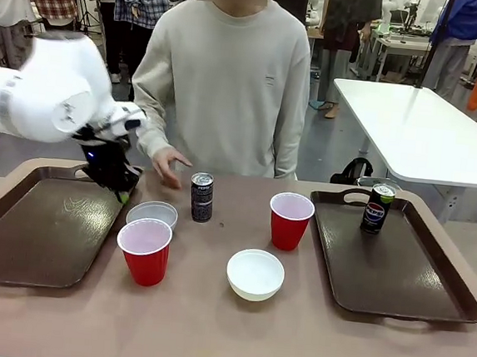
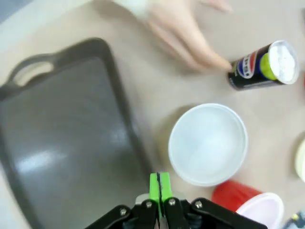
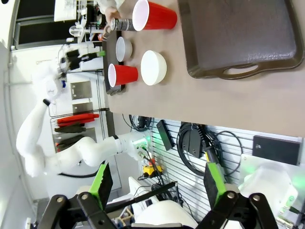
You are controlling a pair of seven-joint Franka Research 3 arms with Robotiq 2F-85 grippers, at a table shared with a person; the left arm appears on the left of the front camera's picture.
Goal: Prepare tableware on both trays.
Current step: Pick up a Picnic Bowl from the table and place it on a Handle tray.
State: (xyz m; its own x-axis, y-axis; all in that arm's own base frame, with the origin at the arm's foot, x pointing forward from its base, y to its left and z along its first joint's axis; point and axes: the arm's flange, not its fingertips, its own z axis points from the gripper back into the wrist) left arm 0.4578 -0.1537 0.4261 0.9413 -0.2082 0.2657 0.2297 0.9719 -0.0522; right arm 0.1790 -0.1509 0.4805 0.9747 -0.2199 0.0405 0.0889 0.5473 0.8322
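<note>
Green-padded left pincer (image 2: 159, 183) clamped together, holding nothing, by brown tray (image 2: 126, 119) rim, right pincer (image 3: 158, 180) spread wide, empty.

The black can (image 1: 377, 209) standing on the right-hand tray (image 1: 397, 276) carries the round red, white and blue Pepsi emblem. The other black can (image 1: 201, 197), out in the middle, has pale lettering near its top that seems to read "PEPSI"; the left wrist view shows the same emblem on its side. A small mark on the person's sweatshirt (image 1: 269, 81) is unreadable.
</note>
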